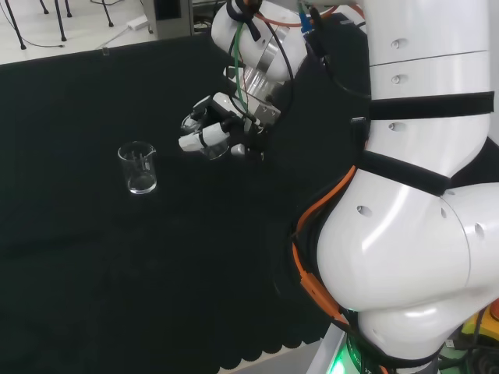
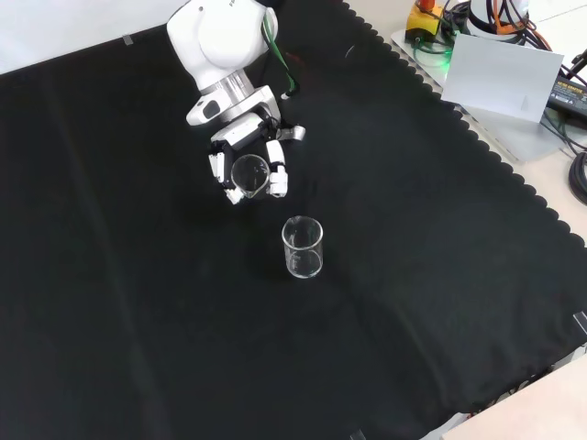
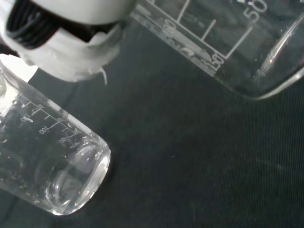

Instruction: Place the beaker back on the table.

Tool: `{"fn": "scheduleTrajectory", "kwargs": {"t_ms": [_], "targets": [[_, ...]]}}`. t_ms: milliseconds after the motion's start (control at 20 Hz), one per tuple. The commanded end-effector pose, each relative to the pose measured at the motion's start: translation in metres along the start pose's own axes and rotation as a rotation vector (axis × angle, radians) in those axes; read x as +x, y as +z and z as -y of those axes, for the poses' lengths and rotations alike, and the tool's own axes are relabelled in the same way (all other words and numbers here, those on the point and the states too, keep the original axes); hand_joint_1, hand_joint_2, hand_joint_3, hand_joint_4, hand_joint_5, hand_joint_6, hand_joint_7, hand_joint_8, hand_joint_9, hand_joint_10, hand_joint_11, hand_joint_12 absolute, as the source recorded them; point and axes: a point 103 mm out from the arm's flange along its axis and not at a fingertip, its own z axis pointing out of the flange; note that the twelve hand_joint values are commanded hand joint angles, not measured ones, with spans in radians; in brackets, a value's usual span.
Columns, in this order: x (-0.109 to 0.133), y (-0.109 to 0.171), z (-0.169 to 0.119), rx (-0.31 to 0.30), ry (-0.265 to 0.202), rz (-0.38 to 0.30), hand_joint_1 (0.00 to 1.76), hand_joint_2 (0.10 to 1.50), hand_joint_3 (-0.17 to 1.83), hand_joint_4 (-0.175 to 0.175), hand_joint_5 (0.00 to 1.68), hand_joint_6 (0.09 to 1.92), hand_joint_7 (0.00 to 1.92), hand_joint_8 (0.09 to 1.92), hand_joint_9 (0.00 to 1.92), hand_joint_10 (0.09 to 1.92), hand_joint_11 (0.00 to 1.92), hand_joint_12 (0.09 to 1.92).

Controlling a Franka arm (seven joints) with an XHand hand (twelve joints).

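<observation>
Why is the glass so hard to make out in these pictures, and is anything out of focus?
Head view: the standing beaker shows against the black cloth only by pale rim glints. Front view: the beaker held in the hand is a faint ring. Wrist view: a white part of the hand at the picture's edge is blurred, while the printed scale on the glass is sharp.

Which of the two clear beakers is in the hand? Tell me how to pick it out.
The tilted beaker, held off the cloth in the hand. The other beaker stands upright on the black cloth, untouched.
</observation>
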Motion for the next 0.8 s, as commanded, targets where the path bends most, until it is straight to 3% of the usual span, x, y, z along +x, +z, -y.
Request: {"fn": "scheduleTrajectory", "kwargs": {"t_ms": [50, 150, 450, 800], "targets": [[0.003, 0.006, -0.001, 0.005, 0.005, 0.0, 1.12, 0.71, 0.61, 0.11, 1.21, 0.76, 1.53, 0.27, 1.45, 0.43, 1.28, 0.82], [-0.002, 0.004, -0.003, 0.009, 0.008, -0.01, 1.12, 0.72, 0.6, 0.102, 1.21, 0.77, 1.52, 0.26, 1.44, 0.43, 1.27, 0.83], [-0.006, 0.008, -0.004, 0.011, 0.013, 0.006, 1.13, 0.7, 0.69, 0.03, 1.15, 0.91, 1.48, 0.28, 1.37, 0.54, 1.2, 0.89], [-0.009, 0.012, -0.004, 0.027, 0.025, 0.004, 1.13, 0.66, 0.79, -0.005, 1.12, 1.0, 1.42, 0.36, 1.25, 0.7, 1.1, 0.97]]}}
